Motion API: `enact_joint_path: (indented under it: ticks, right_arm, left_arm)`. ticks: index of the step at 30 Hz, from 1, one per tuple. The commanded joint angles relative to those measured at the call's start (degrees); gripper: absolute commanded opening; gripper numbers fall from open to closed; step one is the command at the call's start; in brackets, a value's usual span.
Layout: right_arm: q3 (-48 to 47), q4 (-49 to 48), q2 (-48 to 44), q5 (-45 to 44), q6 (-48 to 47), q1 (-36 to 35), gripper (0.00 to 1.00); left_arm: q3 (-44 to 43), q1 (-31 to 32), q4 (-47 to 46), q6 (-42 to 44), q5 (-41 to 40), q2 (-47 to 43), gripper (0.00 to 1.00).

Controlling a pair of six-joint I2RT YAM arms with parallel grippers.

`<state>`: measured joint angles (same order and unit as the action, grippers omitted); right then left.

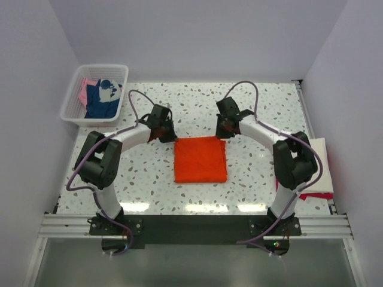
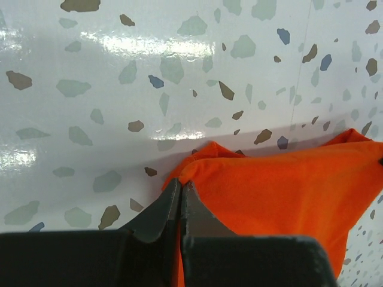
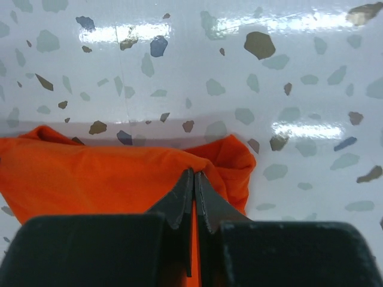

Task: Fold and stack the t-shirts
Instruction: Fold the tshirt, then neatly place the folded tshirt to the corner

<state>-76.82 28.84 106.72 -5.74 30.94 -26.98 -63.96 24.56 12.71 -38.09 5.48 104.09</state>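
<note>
Nearest on the right edge of the table (image 1: 143, 173) lies a cream shirt (image 1: 318, 156) with a red shirt (image 1: 312, 196) showing under its near side, well apart from the work.

In the middle of the table the orange shirt (image 1: 200, 159) lies flat as a tidy rectangle. Its near edge is free, and both arms are at its far edge.

The left gripper (image 2: 181, 188) is closed on the far left corner, with orange cloth pinched between its jaws. The right gripper (image 3: 194, 176) is closed the same way on the far right corner. At both corners the cloth is bunched and puckered rather than flat.

The risks come mainly from those two pinches:
- **Slipping:** each holds only the tip of a corner, so a quick lift could pull the cloth out of one jaw and let that side drop.
- **Layers:** I cannot tell how many layers each jaw has caught. If it is only the top one, raising the corners would probably peel the fold open.
- **Skew:** if the arms travel at uneven height or speed, the rectangle would likely skew.
- **Creases:** the puckers could be pressed in as creases.

At the far left sits the basket (image 1: 70, 112) with a navy shirt (image 1: 97, 103) and a pink shirt (image 1: 84, 91) waiting in it.
</note>
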Motion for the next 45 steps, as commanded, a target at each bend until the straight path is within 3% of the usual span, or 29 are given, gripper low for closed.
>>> enact_joint_path:
  ticks: [1,5,17,18,19,21,22,24,25,26,28,38,45]
  right_arm:
    - [2.71,0.95,-9.41,-4.36,1.23,0.0,0.0]
    - [4.65,1.92,-11.79,-7.36,0.97,0.44,0.0]
    - [4.83,-1.67,-3.01,-3.94,-0.79,4.65,0.0]
    - [4.75,-1.86,-2.92,-3.58,-0.97,5.27,0.02]
    - [4.4,-1.86,-2.74,-3.67,-1.05,5.53,0.1]
    - [3.87,-0.98,-3.09,-3.49,-1.32,6.5,0.21]
    - [3.61,-0.72,-3.53,-3.23,-1.49,6.68,0.32]
    - [4.3,-1.07,-5.98,-2.79,-1.41,7.38,0.48]
    - [5.79,-1.76,-7.04,-3.05,-1.06,7.64,0.71]
    - [6.76,-2.29,-8.01,-3.05,0.34,7.99,0.84]
    - [9.74,-3.08,-10.91,-1.04,1.31,9.84,0.98]
    - [25.65,-10.55,-22.95,5.38,6.59,11.43,0.98]
    - [34.26,-15.38,-28.49,4.68,7.82,7.66,0.99]
  left_arm:
    - [-2.83,0.05,-0.49,1.0,-0.29,-2.58,0.0]
    - [-4.06,-0.03,0.47,1.26,-1.08,-1.01,0.0]
    - [-7.14,-0.38,-2.16,2.22,0.58,4.54,0.0]
    - [-7.84,-0.39,-2.16,2.49,0.76,4.71,0.07]
    - [-8.19,-0.65,-2.34,2.75,1.29,4.8,0.21]
    - [-9.33,-0.82,-1.82,3.8,1.56,4.54,0.32]
    - [-9.77,-1.17,-1.29,4.16,1.21,4.37,0.45]
    - [-10.56,-1.7,0.03,4.95,0.5,3.14,0.57]
    - [-10.57,-2.49,0.21,5.21,0.24,2.61,0.6]
    - [-10.57,-2.84,0.47,5.48,-0.11,1.3,0.61]
    - [-10.48,-3.28,1.96,6.18,-0.81,-0.2,0.62]
    - [0.5,0.75,-0.75,4.95,1.9,-12.06,0.62]
    - [6.92,9.1,-5.85,1.88,4.36,-11.99,0.6]
